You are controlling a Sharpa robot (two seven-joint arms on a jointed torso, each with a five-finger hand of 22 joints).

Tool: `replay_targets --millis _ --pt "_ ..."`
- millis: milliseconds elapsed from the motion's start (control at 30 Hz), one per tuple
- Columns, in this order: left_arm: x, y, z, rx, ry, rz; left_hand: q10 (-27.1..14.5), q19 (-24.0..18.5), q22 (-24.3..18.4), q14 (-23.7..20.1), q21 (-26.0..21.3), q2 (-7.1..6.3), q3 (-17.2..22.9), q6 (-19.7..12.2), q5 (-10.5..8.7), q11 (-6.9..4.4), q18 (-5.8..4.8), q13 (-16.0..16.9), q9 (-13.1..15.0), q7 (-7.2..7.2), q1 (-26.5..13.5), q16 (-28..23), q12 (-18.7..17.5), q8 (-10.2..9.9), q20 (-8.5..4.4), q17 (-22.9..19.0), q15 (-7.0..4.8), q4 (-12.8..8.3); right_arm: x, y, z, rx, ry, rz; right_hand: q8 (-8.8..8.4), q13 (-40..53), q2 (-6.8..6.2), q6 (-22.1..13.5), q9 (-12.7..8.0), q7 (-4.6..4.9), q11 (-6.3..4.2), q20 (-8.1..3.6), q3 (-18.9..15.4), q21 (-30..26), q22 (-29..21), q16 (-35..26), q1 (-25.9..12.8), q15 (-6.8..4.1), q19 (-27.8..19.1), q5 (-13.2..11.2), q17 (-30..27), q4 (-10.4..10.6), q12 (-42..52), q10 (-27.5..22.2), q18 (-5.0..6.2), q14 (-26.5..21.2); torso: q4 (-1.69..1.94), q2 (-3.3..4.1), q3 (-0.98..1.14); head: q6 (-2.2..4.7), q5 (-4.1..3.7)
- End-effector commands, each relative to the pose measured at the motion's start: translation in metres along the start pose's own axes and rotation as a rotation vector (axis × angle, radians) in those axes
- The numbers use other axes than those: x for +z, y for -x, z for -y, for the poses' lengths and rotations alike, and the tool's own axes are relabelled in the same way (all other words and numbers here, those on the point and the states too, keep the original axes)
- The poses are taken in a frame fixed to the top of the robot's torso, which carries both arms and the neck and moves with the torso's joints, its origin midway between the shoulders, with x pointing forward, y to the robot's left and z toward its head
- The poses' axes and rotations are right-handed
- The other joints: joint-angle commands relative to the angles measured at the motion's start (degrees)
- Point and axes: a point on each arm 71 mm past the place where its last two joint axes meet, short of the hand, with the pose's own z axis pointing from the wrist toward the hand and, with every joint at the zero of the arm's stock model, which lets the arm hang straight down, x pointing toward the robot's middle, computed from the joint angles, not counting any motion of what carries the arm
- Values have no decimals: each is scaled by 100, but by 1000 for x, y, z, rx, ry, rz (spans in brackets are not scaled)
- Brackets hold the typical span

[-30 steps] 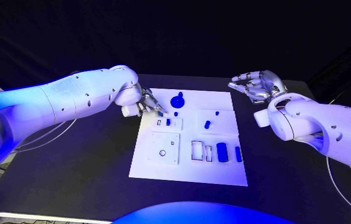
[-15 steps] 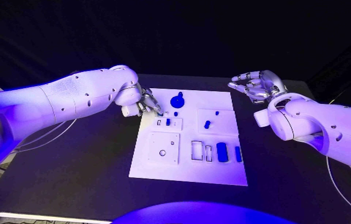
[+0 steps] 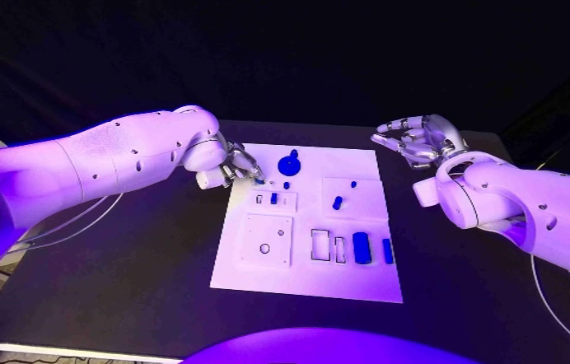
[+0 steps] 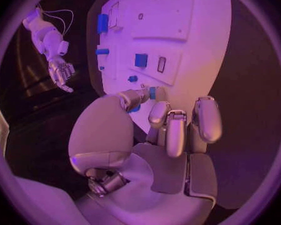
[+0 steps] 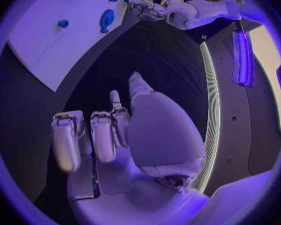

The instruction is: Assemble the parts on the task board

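The white task board (image 3: 306, 277) lies in the middle of the black table. On it are a round blue knob (image 3: 289, 165), small blue pegs (image 3: 336, 203) and two blue blocks (image 3: 360, 247) near its right edge. My left hand (image 3: 235, 166) hovers over the board's far left corner. Its thumb and a finger pinch a small blue part (image 3: 260, 183), which the left wrist view shows at the fingertips (image 4: 151, 92). My right hand (image 3: 416, 140) hangs off the board's far right corner, with its fingers loosely bent and nothing in them.
A raised white plate (image 3: 266, 240) with a round hole sits on the board's left half, and rectangular slots (image 3: 320, 245) lie beside it. Bare black table (image 3: 119, 282) surrounds the board. A thin cable (image 3: 72, 220) trails at the left.
The left hand with its small blue part has shifted slightly at the same height above the board. The right hand has stayed where it was.
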Motion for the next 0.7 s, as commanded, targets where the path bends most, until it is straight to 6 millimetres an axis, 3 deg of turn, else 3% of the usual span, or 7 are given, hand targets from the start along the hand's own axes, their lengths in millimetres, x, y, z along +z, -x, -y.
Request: replay_targets --millis 33,133,200,467,700 --pt "-4 0 3 -44 -67 -13 53 -5 334 483 30 10 1039 54 149 -9 -17 42 3 -16 -89 32 28 42 -54 1154 -40 -1130 0 -1 -1 -6 15 -10 8 790 -5 -40 7 -10 -16 -14 -28 -17 1413 -34 14 -29 494 10 895 -7 -9 11 16 449 7 -13 0 0 11" --pt "-10 1 1 -37 -98 -25 175 49 395 522 98 -54 1056 181 633 -58 -32 174 5 -70 -220 76 97 61 -87 1265 -80 -1263 0 -1 -1 -6 15 -9 8 790 -5 -40 7 -10 -16 -14 -28 -17 1413 -34 14 -29 494 10 895 -7 -9 11 16 449 12 -16 4 9 14" --pt "-13 1 0 -25 -112 -37 190 62 412 531 116 -66 1057 214 719 -74 -36 178 -1 -86 -246 87 94 54 -99 1293 -93 -1300 0 -1 -1 -7 15 -9 8 790 -5 -40 7 -10 -16 -14 -28 -17 1413 -34 14 -29 494 10 895 -7 -9 11 16 449 11 -11 5 11 22" --pt "-24 -5 -4 117 -134 -113 213 101 452 548 159 -86 1048 261 808 -94 -49 192 -12 -107 -258 107 95 40 -113 1347 -110 -1347 0 0 1 -7 13 -8 14 789 -2 -40 8 -11 -17 -15 -30 -19 1413 -34 16 -29 493 11 897 -7 -9 11 16 450 15 -13 5 14 52" --pt "-23 -6 -4 271 -95 -80 230 111 465 552 172 -98 1038 291 879 -106 -52 206 -23 -118 -261 113 97 25 -123 1361 -122 -1369 0 0 1 -7 13 -9 14 789 -2 -40 8 -11 -17 -15 -30 -19 1413 -34 16 -29 493 11 897 -7 -9 11 16 450 7 -10 9 12 74"
